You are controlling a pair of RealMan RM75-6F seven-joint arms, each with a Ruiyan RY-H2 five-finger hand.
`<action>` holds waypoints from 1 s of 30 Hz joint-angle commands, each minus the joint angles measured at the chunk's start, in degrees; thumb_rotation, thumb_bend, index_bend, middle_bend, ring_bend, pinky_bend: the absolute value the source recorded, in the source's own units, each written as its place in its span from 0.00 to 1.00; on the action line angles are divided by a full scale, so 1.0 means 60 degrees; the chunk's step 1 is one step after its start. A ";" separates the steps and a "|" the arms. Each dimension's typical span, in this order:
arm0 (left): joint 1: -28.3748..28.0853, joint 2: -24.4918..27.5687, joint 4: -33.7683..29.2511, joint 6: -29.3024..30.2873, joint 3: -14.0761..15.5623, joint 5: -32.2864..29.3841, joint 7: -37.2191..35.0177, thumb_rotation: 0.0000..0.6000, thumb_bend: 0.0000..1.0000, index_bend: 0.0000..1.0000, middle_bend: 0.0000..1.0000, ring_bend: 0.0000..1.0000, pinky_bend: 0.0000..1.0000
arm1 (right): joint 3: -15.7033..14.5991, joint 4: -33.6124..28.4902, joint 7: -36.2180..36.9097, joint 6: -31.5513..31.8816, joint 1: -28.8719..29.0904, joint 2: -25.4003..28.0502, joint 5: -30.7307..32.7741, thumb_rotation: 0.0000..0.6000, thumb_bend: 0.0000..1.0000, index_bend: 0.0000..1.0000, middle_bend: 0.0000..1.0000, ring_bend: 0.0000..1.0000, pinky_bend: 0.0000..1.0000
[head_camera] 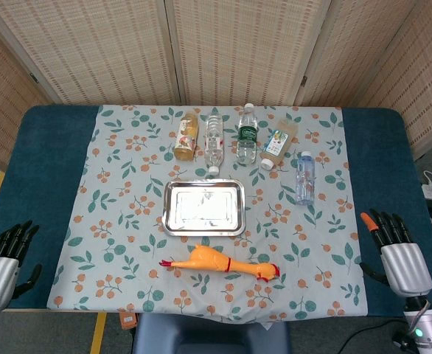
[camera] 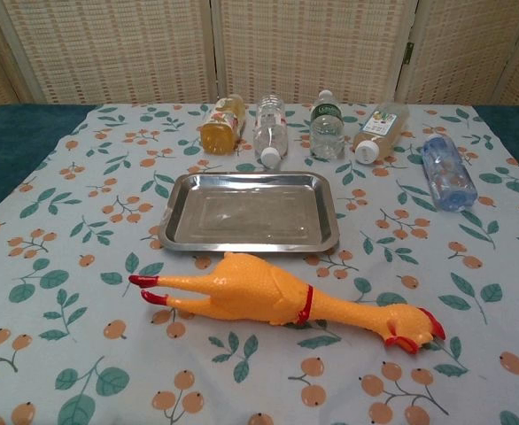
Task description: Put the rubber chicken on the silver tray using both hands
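I see a blue table under a leaf-print cloth. On the cloth: tray mid-table, chicken lying just in front of it, five bottles lying in a row behind it.

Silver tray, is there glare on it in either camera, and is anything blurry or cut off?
Head view: the silver tray has a bright washed-out glare across its middle; the left hand and right hand are cropped near the lower corners. Chest view: the tray shows only soft reflections, the rubber chicken is sharp, and neither hand appears.
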 commanded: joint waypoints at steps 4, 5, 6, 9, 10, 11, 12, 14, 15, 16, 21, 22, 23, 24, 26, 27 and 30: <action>-0.0052 0.0007 -0.0064 -0.0085 0.0009 0.0025 -0.0009 1.00 0.42 0.00 0.00 0.00 0.10 | -0.0084 -0.0032 0.0034 0.0011 -0.0027 0.0049 -0.0088 1.00 0.13 0.00 0.00 0.00 0.00; -0.0061 0.0009 -0.0055 -0.0097 0.0017 0.0044 -0.0020 1.00 0.42 0.00 0.00 0.00 0.10 | -0.0122 -0.0044 0.0100 -0.0013 -0.0019 0.0042 -0.0139 1.00 0.13 0.00 0.00 0.00 0.00; -0.0076 0.0015 -0.0051 -0.0129 0.0022 0.0046 -0.0036 1.00 0.42 0.00 0.00 0.00 0.10 | -0.0213 -0.0093 0.0271 -0.0122 -0.0002 0.0027 -0.0189 1.00 0.13 0.00 0.00 0.00 0.00; -0.0094 0.0054 -0.0064 -0.0151 -0.0002 0.0007 -0.0198 1.00 0.42 0.00 0.00 0.00 0.10 | -0.0496 -0.0370 0.1083 -0.0772 0.0243 -0.0001 -0.0354 1.00 0.13 0.00 0.00 0.00 0.00; -0.0102 0.0061 -0.0063 -0.0151 -0.0011 0.0006 -0.0243 1.00 0.42 0.00 0.00 0.00 0.10 | -0.0572 -0.0415 0.1344 -0.1035 0.0387 -0.0012 -0.0448 1.00 0.13 0.00 0.00 0.00 0.00; -0.0123 0.0060 -0.0052 -0.0146 -0.0021 0.0036 -0.0307 1.00 0.42 0.00 0.00 0.00 0.10 | -0.0648 -0.0477 0.1464 -0.1456 0.0610 -0.0003 -0.0515 1.00 0.13 0.00 0.00 0.00 0.00; -0.0140 0.0045 -0.0024 -0.0132 -0.0028 0.0073 -0.0345 1.00 0.42 0.00 0.00 0.00 0.10 | -0.0665 -0.0562 0.1470 -0.1772 0.0792 -0.0009 -0.0536 1.00 0.13 0.00 0.00 0.00 0.00; -0.0159 0.0007 0.0056 -0.0087 -0.0025 0.0164 -0.0360 1.00 0.42 0.00 0.00 0.00 0.10 | -0.0613 -0.0807 0.1464 -0.2442 0.1232 -0.0112 -0.0542 1.00 0.13 0.00 0.00 0.00 0.00; -0.0170 -0.0012 0.0103 -0.0094 -0.0026 0.0173 -0.0375 1.00 0.42 0.00 0.00 0.00 0.10 | -0.0576 -0.0909 0.1431 -0.2756 0.1432 -0.0164 -0.0504 1.00 0.13 0.00 0.00 0.00 0.00; -0.0176 -0.0030 0.0141 -0.0106 -0.0009 0.0197 -0.0384 1.00 0.42 0.00 0.00 0.00 0.10 | -0.0529 -0.1005 0.1394 -0.3076 0.1640 -0.0223 -0.0455 1.00 0.13 0.00 0.00 0.00 0.00; -0.0205 -0.0054 0.0168 -0.0240 0.0089 0.0241 -0.0356 1.00 0.42 0.00 0.00 0.00 0.10 | -0.0153 -0.1265 0.1223 -0.4729 0.2701 -0.0872 0.0203 1.00 0.13 0.16 0.00 0.00 0.00; -0.0212 -0.0060 0.0159 -0.0260 0.0090 0.0228 -0.0357 1.00 0.42 0.00 0.00 0.00 0.10 | -0.0081 -0.1227 0.1104 -0.4887 0.2830 -0.1056 0.0306 1.00 0.13 0.20 0.00 0.00 0.00; -0.0220 -0.0060 0.0149 -0.0278 0.0079 0.0201 -0.0361 1.00 0.42 0.00 0.00 0.00 0.10 | -0.0002 -0.1137 0.0892 -0.5030 0.2983 -0.1328 0.0380 1.00 0.13 0.23 0.00 0.00 0.00; -0.0226 -0.0064 0.0147 -0.0288 0.0068 0.0177 -0.0358 1.00 0.42 0.00 0.00 0.00 0.10 | 0.0049 -0.1072 0.0752 -0.5107 0.3074 -0.1536 0.0441 1.00 0.13 0.25 0.00 0.00 0.00; -0.0231 -0.0073 0.0160 -0.0312 0.0054 0.0129 -0.0325 1.00 0.42 0.00 0.00 0.00 0.10 | 0.0154 -0.0970 0.0472 -0.5256 0.3254 -0.1976 0.0622 1.00 0.13 0.29 0.00 0.00 0.00; -0.0238 -0.0069 0.0166 -0.0344 0.0062 0.0117 -0.0301 1.00 0.43 0.00 0.00 0.00 0.10 | 0.0201 -0.0907 0.0350 -0.5303 0.3322 -0.2159 0.0712 1.00 0.13 0.30 0.00 0.00 0.00; -0.0259 -0.0021 0.0152 -0.0474 0.0113 0.0083 -0.0234 1.00 0.45 0.00 0.00 0.00 0.10 | 0.0348 -0.0630 -0.0178 -0.5477 0.3521 -0.2730 0.1133 1.00 0.13 0.33 0.00 0.00 0.00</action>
